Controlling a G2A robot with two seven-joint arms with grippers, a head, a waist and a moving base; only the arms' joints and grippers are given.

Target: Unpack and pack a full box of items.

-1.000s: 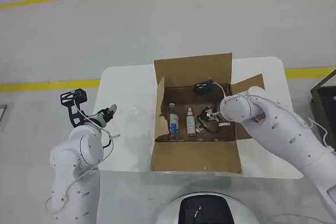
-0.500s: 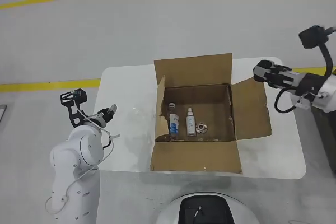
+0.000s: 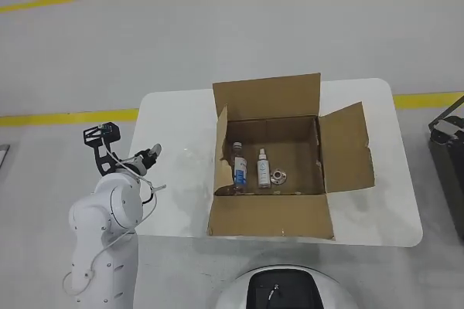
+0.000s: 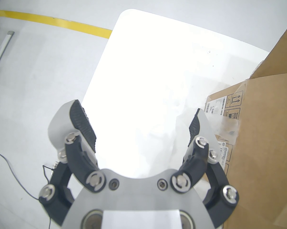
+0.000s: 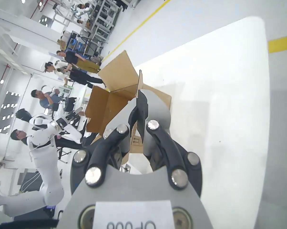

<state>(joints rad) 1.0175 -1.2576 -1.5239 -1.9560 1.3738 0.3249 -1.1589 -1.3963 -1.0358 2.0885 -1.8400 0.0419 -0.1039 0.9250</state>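
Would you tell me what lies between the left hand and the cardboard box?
Only white table lies between the left hand and the box, in the top and left wrist views; a faint clear patch by the box is unidentifiable.

1 box (image 3: pixel 271 220), 2 bottles (image 3: pixel 239 166), 1 small ring-shaped item (image 3: pixel 278 178), 1 table (image 3: pixel 178 139).

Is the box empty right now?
No, the box holds a blue bottle, a white bottle and a small round part on its floor.
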